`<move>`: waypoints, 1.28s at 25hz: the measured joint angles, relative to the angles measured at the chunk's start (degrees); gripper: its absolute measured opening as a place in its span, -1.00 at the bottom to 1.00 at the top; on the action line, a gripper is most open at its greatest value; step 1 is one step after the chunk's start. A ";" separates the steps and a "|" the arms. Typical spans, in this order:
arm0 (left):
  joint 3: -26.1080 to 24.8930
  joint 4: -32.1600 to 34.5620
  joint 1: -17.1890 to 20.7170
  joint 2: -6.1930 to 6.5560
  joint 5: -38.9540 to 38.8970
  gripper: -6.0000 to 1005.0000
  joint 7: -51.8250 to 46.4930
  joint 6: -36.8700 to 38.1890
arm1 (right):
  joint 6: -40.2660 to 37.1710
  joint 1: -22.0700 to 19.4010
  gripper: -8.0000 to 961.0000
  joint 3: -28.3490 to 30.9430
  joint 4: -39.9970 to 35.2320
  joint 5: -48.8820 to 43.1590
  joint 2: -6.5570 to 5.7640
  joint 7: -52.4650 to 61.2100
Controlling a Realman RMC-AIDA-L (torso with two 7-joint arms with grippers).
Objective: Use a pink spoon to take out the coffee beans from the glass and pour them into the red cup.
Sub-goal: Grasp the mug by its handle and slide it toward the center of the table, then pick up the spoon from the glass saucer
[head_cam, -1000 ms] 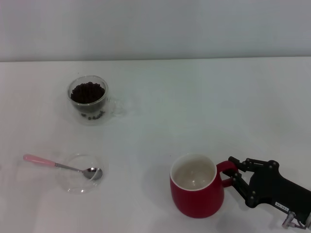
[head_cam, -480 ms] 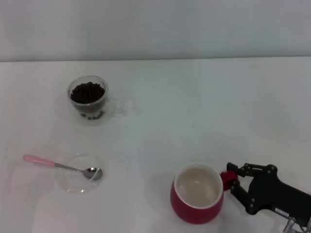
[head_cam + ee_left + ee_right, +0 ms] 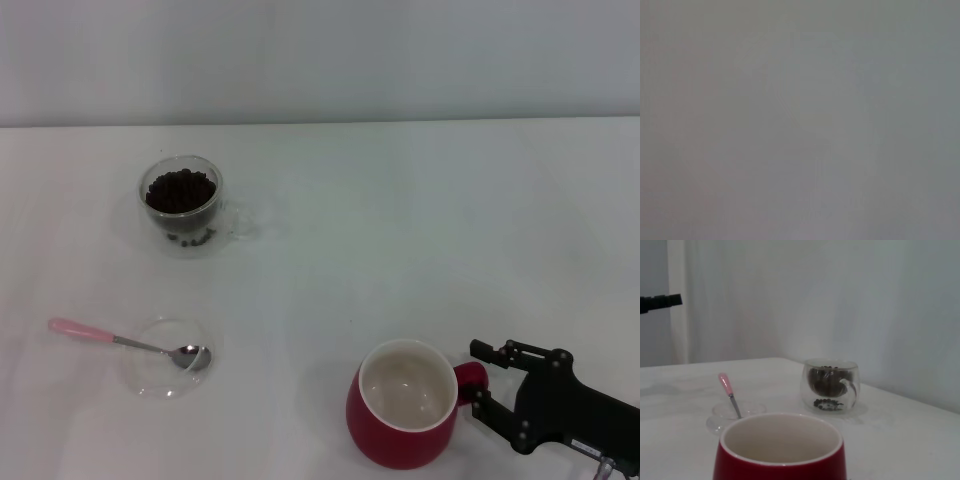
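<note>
White table (image 3: 400, 220): right gripper (image 3: 478, 386) is releasing the red cup (image 3: 400, 420) handle; far from it, coffee beans (image 3: 180, 190) (all in the glass (image 3: 182, 205)) and pink spoon (image 3: 120, 342) untouched.

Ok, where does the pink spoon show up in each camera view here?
Head view: pink spoon at the robot's left, bowl resting in a shallow clear dish.
Left wrist view: not in it.
Right wrist view: it leans in the dish beyond the red cup.
Shared landmark: the glass of coffee beans.

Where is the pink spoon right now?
Head view, robot's left: the pink spoon rests with its bowl in a shallow glass dish, nearer the robot than the glass.
</note>
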 joint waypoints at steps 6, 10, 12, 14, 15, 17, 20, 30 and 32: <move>-0.07 0.00 0.33 0.01 -0.18 0.74 0.44 -0.19 | -0.98 -2.49 0.12 0.22 -1.76 0.44 -0.61 -0.06; 0.08 -0.26 0.33 0.05 -0.48 0.74 1.13 -0.29 | -3.56 -4.83 0.35 0.28 -3.78 0.50 -1.39 -1.04; 0.23 -0.38 0.37 0.03 -0.27 0.74 1.18 -0.29 | -5.39 -5.46 0.47 0.28 -3.96 0.53 -1.86 -2.18; 0.27 -0.73 0.30 -0.04 -0.16 0.74 0.63 -0.29 | -7.18 -6.07 0.54 0.31 -4.08 0.56 -2.57 -3.00; 0.35 -1.03 0.19 -0.05 -0.01 0.74 -0.12 -0.26 | -8.15 -6.35 0.55 0.38 -4.14 0.69 -3.15 -3.06; 1.44 -1.65 -0.04 0.04 0.99 0.74 -5.06 0.03 | -9.96 -6.55 0.58 0.77 -4.15 1.44 -4.26 -2.89; 3.78 -1.68 -0.06 0.20 1.70 0.74 -14.17 -0.11 | -13.16 -6.82 0.61 2.75 -3.85 2.78 -5.90 -2.74; 11.09 -0.83 -1.07 0.54 2.22 0.74 -54.51 -10.90 | -17.72 -6.01 0.61 10.35 -5.31 3.20 -8.32 -2.63; 14.99 1.07 -1.44 0.62 2.24 0.74 -59.97 -12.89 | -17.30 -5.50 0.61 10.51 -5.79 3.32 -8.27 -2.56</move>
